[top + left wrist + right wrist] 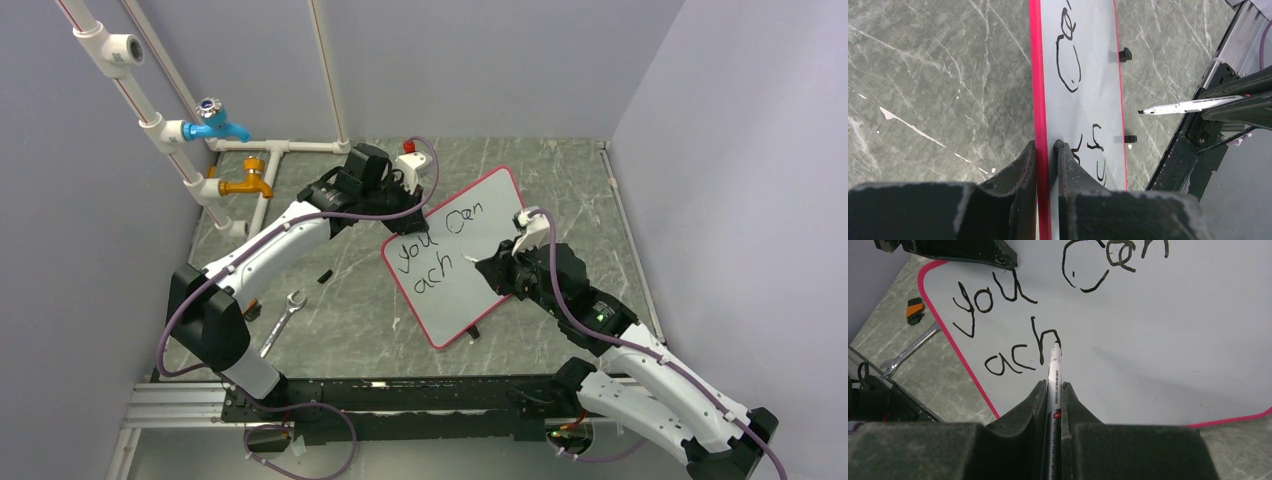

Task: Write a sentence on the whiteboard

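Mid-sentence: right gripper (pixel 1053 387), clamped on a slim white marker (pixel 1054 365), poises the black tip at the 'h' of 'ach', 2nd line under 'you can'. Glossy, red-rimmed whiteboard (pixel 487 215) stands tilted, right of centre; left gripper (pixel 1045 146) pinches its far-left rim. Next, prob.: another letter, light pressure, board held firm.

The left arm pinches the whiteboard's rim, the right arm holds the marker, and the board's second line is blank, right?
Not blank: the right wrist view shows "ach" on the whiteboard under "you", with the marker tip at the h. The rest is right.
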